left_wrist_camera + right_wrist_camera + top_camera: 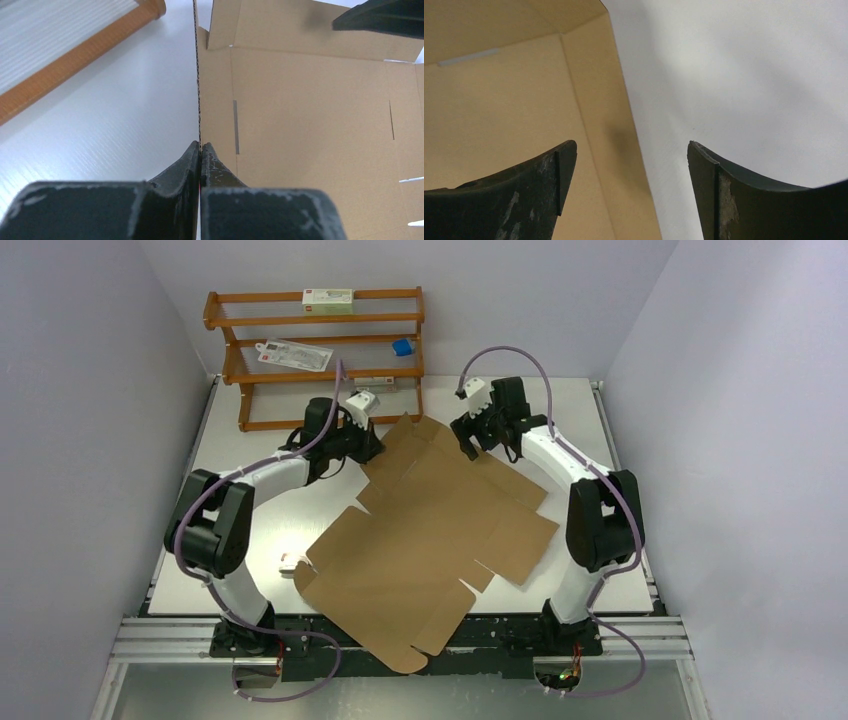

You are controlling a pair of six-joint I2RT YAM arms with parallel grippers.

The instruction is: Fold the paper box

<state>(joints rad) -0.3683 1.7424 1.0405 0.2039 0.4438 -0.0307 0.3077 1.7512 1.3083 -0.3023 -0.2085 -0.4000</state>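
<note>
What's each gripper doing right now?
Left gripper: shut on an edge of the paper box.
Right gripper: open, holding nothing.

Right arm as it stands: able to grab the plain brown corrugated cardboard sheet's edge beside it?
Probably yes. The right gripper is open, the edge of the brown corrugated cardboard sheet runs between its jaws, and nothing else sits between them.

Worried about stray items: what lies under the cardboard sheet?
The paper box rests on the white table, its near end overhanging the rail. Anything beneath it is covered.
</note>
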